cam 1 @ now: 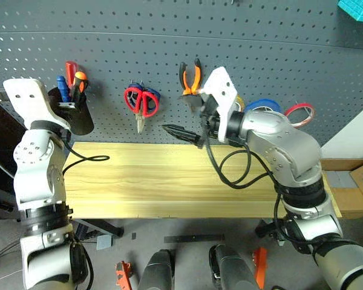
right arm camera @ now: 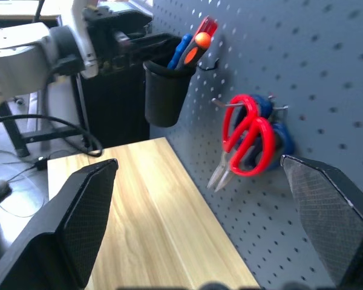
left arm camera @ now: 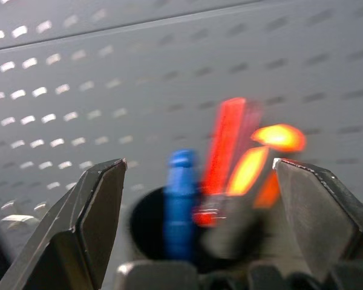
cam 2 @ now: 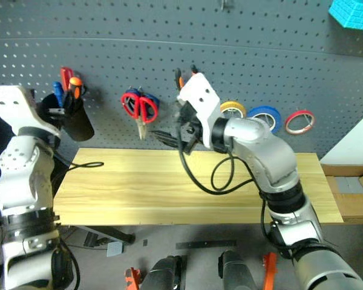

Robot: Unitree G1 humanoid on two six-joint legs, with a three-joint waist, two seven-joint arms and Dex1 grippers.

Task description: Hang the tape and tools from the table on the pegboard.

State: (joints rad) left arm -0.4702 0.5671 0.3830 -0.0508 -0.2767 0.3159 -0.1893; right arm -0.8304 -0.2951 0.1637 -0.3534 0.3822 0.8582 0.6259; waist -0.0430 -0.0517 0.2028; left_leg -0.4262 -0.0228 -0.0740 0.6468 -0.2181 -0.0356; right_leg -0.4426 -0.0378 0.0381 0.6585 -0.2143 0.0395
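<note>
Left eye view gave me the whole bench at this moment. On my far left, the left gripper [left arm camera: 196, 181] sat just in front of a black plastic cup [cam 1: 72, 115] hooked on the large dark grey perforated pegboard [cam 1: 260, 54]; the left wrist view showed its two black fingers [left arm camera: 91, 211] spread wide apart with nothing between them. In that cup stood the slim blue-handled screwdriver [cam 1: 62, 87], with a red-handled screwdriver [cam 1: 71, 69] and an orange-handled one [cam 1: 79, 80] beside it.

Further right, the red-handled scissors [cam 1: 141, 101] hung from a hook, blades down, over a pair of blue-handled scissors [cam 1: 152, 95] behind them. Next came the small pliers with orange-and-black handles [cam 1: 190, 77], hanging on the board and partly covered by my right arm.

The right gripper [cam 1: 183, 124] hovered above the back edge of the long light yellowish plank table [cam 1: 139, 181], pointing toward the left; the right wrist view showed its fingers [right arm camera: 78, 223] parted fully and empty.

Past the arm, a yellow tape roll [cam 2: 232, 109] and a blue tape roll [cam 2: 266, 116] hung on the board, and rightmost hung the thin red tape ring with a clear centre [cam 1: 299, 112].

A black cable [cam 1: 91, 159] trailed over the table's left end.
</note>
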